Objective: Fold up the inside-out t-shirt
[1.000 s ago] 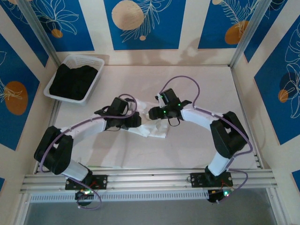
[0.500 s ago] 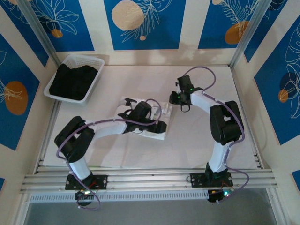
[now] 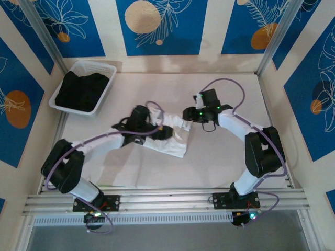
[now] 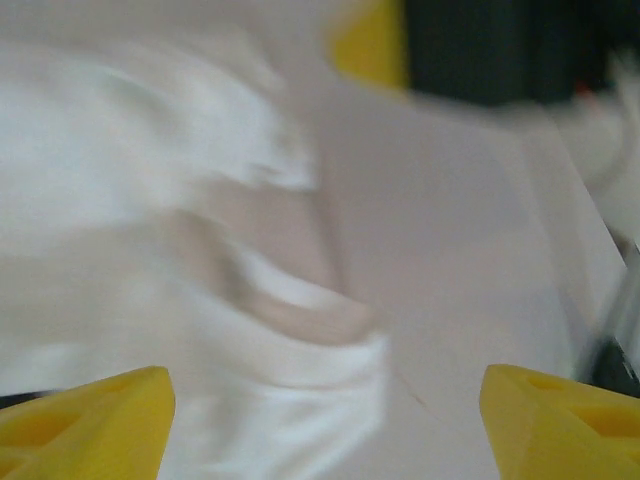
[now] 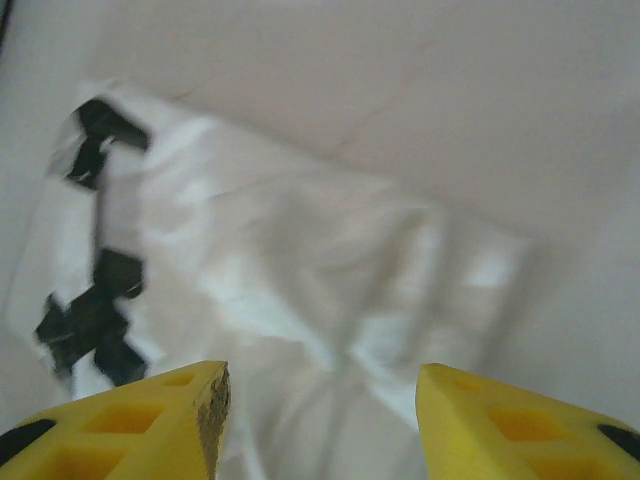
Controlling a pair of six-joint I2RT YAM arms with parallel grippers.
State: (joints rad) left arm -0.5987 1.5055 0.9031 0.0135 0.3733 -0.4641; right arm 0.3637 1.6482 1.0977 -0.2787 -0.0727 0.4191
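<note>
- Stretching pale from wall to wall, the desk (image 3: pixel 230 89) is carrying everything; its right half is lying bare.
- Sitting near the middle of the desk, the white t-shirt (image 3: pixel 175 142) is lying as a compact, roughly rectangular bundle rather than spread flat, so by my judgement the folding is well along and only tidying or one last fold is remaining.
- Standing at the far left corner, well apart from the shirt, the white basket (image 3: pixel 107 88) is holding a black garment (image 3: pixel 81 90) that is playing no part here.
- The left tool (image 3: pixel 163 133) is hovering over the bundle's middle with its yellow fingers wide apart and nothing clamped between them. Half a second ago this arm was reaching further right across the cloth, so it is now drawing back toward its own side.
- The right tool (image 3: pixel 187 114) is pointing at the bundle's upper right corner, fingers apart and gripping nothing. Half a second ago it was lifted farther back, so it is coming in again.
- Taken together, both arms are letting the cloth lie free and appear to be repositioning for the next grasp; the thin cotton is rumpling at the edges and could be slipping open if pinched carelessly.
</note>
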